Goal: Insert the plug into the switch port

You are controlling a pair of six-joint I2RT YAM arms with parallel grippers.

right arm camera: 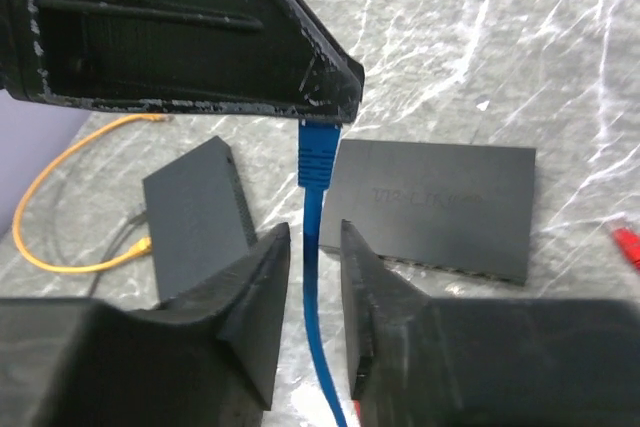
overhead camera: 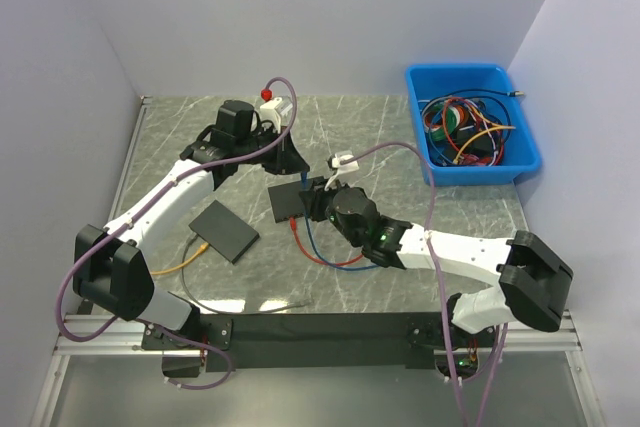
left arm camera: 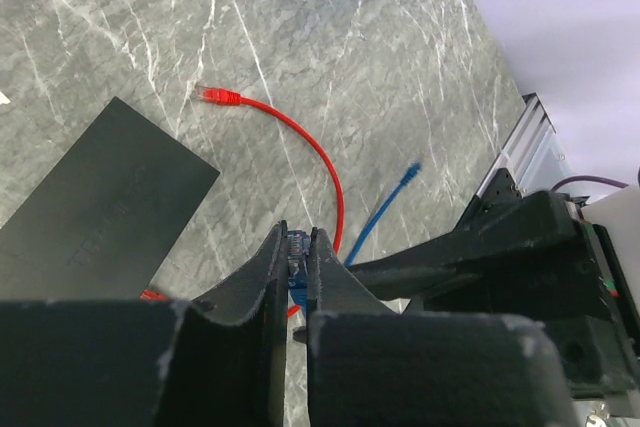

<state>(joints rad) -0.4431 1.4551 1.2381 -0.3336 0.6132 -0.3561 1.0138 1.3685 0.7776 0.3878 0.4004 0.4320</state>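
Observation:
My left gripper (left arm camera: 297,239) is shut on the blue plug (left arm camera: 294,255) and holds it above the table. In the right wrist view the plug (right arm camera: 317,155) hangs from the left fingers (right arm camera: 300,67), its blue cable (right arm camera: 312,277) running down. My right gripper (right arm camera: 314,247) is open, its fingers on either side of that cable just below the plug, not touching it. The black switch (right arm camera: 440,205) lies flat just behind and to the right, its port side facing the right gripper. In the top view both grippers meet over the switch (overhead camera: 286,204).
A second black switch (overhead camera: 224,230) lies left of centre with an orange cable (overhead camera: 185,259). A red cable (left arm camera: 320,162) with its plug (left arm camera: 218,95) loops on the table. A blue bin (overhead camera: 470,137) of cables stands at the back right.

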